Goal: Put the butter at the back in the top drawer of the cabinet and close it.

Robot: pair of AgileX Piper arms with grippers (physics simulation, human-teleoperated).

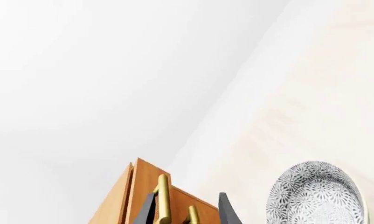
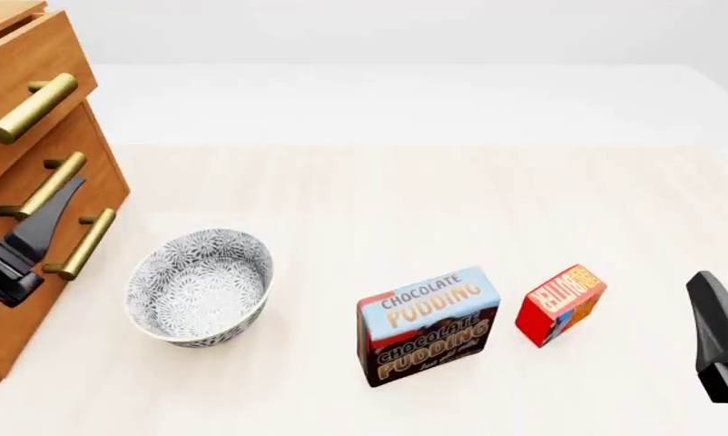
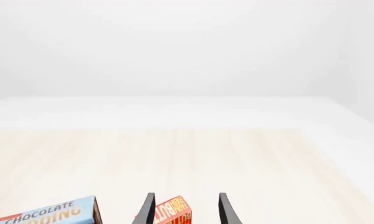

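1. My left gripper hangs at the front of the cabinet, fingers parted. In my left wrist view two brass handles stand between the two dark fingers. I cannot tell whether either finger touches one, so I claim no grip.
2. From the front view, that gripper sits at the level of the lower handles, below the top drawer. Which handles it frames I cannot say for sure.
3. The top drawer looks slightly proud of the cabinet face, its brass bar handle above my left gripper.
4. My right gripper is at the right edge of the front view, open and holding nothing. Only one dark finger shows there.
5. In my right wrist view the fingers stand apart with the butter seen between them, ahead of the tips and not clasped.
6. The butter lies on the desk, near my right gripper and just right of the Chocolate Pudding box, with a small gap between the two.
7. A patterned bowl rests on the desk between the cabinet and the pudding box, close to the cabinet's lower corner.
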